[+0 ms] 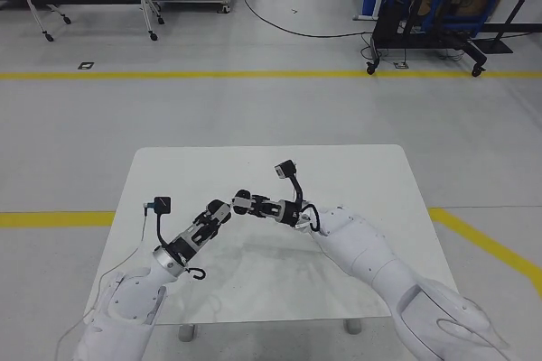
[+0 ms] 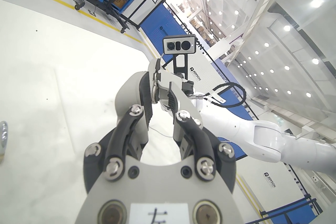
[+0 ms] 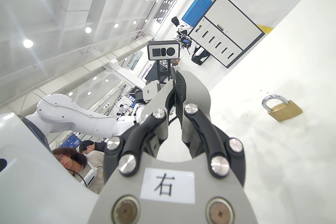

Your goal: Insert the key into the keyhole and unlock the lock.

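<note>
Floor behind table (image 1: 370, 180), L to R: wheeled stand legs (image 1: 50, 23) far L, yellow floor line (image 1: 253, 74) running across, black cart (image 1: 425, 36) far R. All well apart from the work, nothing in the way.

Table: 1, white. Arms: 2, meeting tip to tip over table centre, raised off surface.

L side: L wrist cam (image 1: 161, 205), then left claw (image 2: 158, 93). Open or closed, can't tell: the other claw's tip crowds right up against it. A small silver bit (image 2: 155, 84) sits there, could be the key, can't confirm.

R side: right claw (image 3: 176, 88), pads pressed together; can't tell if anything thin sits btwn them. R wrist cam (image 1: 285, 169) above it. Cams: 2.

padlock (image 3: 282, 109): 1, brass body, silver shackle closed, lying flat on table, well apart from right claw, nothing touching it.

Silver thing on table at L edge of L wrist view, cut off, is the same padlock's shackle.
</note>
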Robot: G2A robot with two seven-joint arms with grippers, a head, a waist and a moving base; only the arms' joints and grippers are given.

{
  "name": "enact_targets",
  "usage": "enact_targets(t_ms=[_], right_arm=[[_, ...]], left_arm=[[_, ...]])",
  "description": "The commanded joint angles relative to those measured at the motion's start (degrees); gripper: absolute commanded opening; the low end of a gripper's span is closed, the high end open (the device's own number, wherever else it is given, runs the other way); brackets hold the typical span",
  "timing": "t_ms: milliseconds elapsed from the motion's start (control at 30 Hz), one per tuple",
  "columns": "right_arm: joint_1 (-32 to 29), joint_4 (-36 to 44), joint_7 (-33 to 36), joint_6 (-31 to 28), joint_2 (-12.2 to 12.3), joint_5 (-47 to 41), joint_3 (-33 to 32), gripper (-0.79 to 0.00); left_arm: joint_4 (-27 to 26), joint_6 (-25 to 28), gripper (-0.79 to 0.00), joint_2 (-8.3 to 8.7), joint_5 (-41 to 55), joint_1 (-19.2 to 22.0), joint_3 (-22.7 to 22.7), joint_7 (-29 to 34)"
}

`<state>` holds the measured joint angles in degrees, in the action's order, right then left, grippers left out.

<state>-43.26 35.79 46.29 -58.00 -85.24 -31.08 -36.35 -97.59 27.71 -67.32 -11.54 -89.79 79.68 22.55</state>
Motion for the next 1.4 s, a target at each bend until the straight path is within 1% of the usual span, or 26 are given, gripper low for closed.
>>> enact_targets(t_ms=[0,167,233,267,333,367,433,533,600,667,833,933,1033,1133,1167,1200,1233,1367], right_arm=[[0.0,0.0,0.0,0.0,0.0,-0.2,0.2,-0.785],[0.2,0.2,0.0,0.0,0.3,-0.8,0.5,-0.785],[0.3,0.2,0.0,0.0,0.4,-1.0,0.7,-0.52],[0.4,0.2,0.0,0.0,0.6,-1.0,0.9,-0.483],[0.5,0.3,0.0,0.0,0.9,-1.2,1.0,-0.462],[0.6,0.3,0.0,0.0,1.0,-1.1,1.1,-0.486],[0.8,0.5,0.0,0.0,1.4,-0.2,1.5,-0.505],[1.0,1.2,0.4,0.4,2.1,1.1,2.6,-0.483],[1.1,1.3,0.3,0.3,2.6,1.6,3.0,-0.477],[1.1,2.1,0.4,0.4,3.2,2.2,3.7,-0.493],[0.8,3.9,0.0,0.0,4.8,2.4,5.2,-0.526],[0.7,5.2,0.1,0.0,5.6,2.0,6.3,-0.523],[0.9,6.1,0.6,0.6,6.1,1.4,7.7,-0.545],[1.3,6.6,1.0,1.0,6.4,0.6,8.9,-0.585],[1.4,6.7,1.0,1.0,6.5,0.4,9.3,-0.619],[1.6,6.7,1.0,0.9,6.6,0.2,9.6,-0.693],[1.7,6.7,0.9,0.9,6.7,0.0,9.9,-0.785],[2.1,6.6,0.9,0.9,7.0,-0.6,11.3,-0.785]], left_arm=[[0.1,-0.1,-0.785,0.02,-0.6,0.1,-0.1,-0.2],[0.1,-0.1,-0.785,0.07,-1.5,0.2,-0.2,-0.8],[0.1,0.0,-0.785,0.12,-1.7,0.1,0.0,-1.0],[0.0,0.1,-0.785,0.15,-1.6,0.0,0.1,-1.1],[-0.1,0.6,-0.785,0.24,-1.4,-0.1,0.6,-1.1],[-0.2,0.8,-0.785,0.3,-1.2,-0.2,0.9,-1.0],[-0.2,1.3,-0.785,0.42,-0.8,-0.3,1.5,-0.6],[-0.1,2.5,-0.785,0.66,-0.5,-0.2,2.1,1.1],[0.1,3.0,-0.785,0.93,-0.6,0.1,2.2,4.2],[0.4,3.2,-0.785,1.22,-0.7,0.6,2.2,7.8],[1.1,3.5,-0.785,1.77,-0.9,1.5,2.5,12.9],[1.5,3.0,-0.785,1.93,-0.7,2.0,2.3,14.0],[1.6,2.8,-0.785,2.04,-0.9,2.3,1.9,14.5],[1.6,2.7,-0.785,2.15,-1.6,2.4,1.6,14.4],[1.6,2.7,-0.785,2.18,-1.8,2.4,1.6,14.3],[1.5,2.6,-0.785,2.21,-2.0,2.4,1.5,14.2],[1.5,2.6,-0.785,2.24,-2.1,2.4,1.4,14.1],[1.5,2.7,-0.785,2.35,-2.6,2.4,1.0,13.8]])
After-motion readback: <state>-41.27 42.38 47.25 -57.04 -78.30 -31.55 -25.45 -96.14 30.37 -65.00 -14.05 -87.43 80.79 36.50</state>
